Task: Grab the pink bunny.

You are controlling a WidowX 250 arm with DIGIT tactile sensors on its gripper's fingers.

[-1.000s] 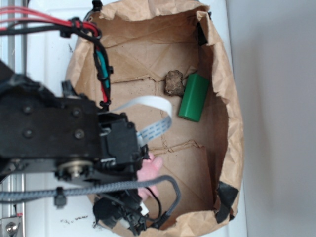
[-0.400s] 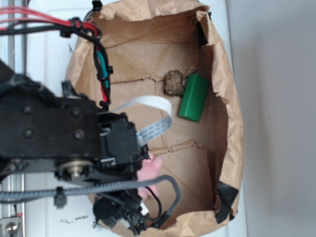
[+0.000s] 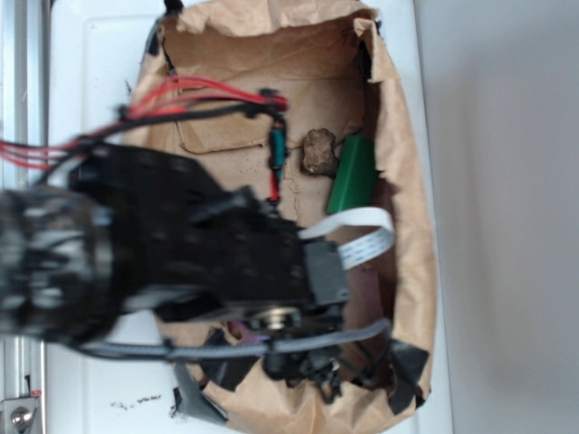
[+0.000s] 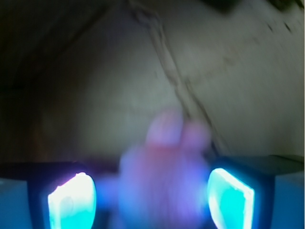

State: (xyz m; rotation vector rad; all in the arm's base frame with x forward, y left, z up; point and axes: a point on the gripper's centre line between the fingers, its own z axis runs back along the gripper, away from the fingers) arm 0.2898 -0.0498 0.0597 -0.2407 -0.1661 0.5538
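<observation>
In the wrist view the pink bunny (image 4: 164, 176) is a blurred pale-pink shape filling most of the gap between my gripper's (image 4: 151, 200) two glowing cyan fingers (image 4: 71, 202). Its right side meets the right finger. The jaws stand wide open on either side of it, and the creased brown floor of the paper bag (image 4: 228, 81) lies well behind it. In the exterior view my gripper (image 3: 303, 369) sits low near the bag's near edge. It is dark and blurred, and the arm hides the bunny.
The brown paper bag (image 3: 412, 181) walls in the work area on all sides. A green cylinder (image 3: 355, 174) and a brown rock-like lump (image 3: 318, 151) lie together at the bag's far right. The white ribbon cable (image 3: 362, 231) and red wires (image 3: 194, 95) hang over the bag.
The arm has swung right and looms larger and blurred in the exterior view. The bunny that showed beside the gripper is now covered by the arm.
</observation>
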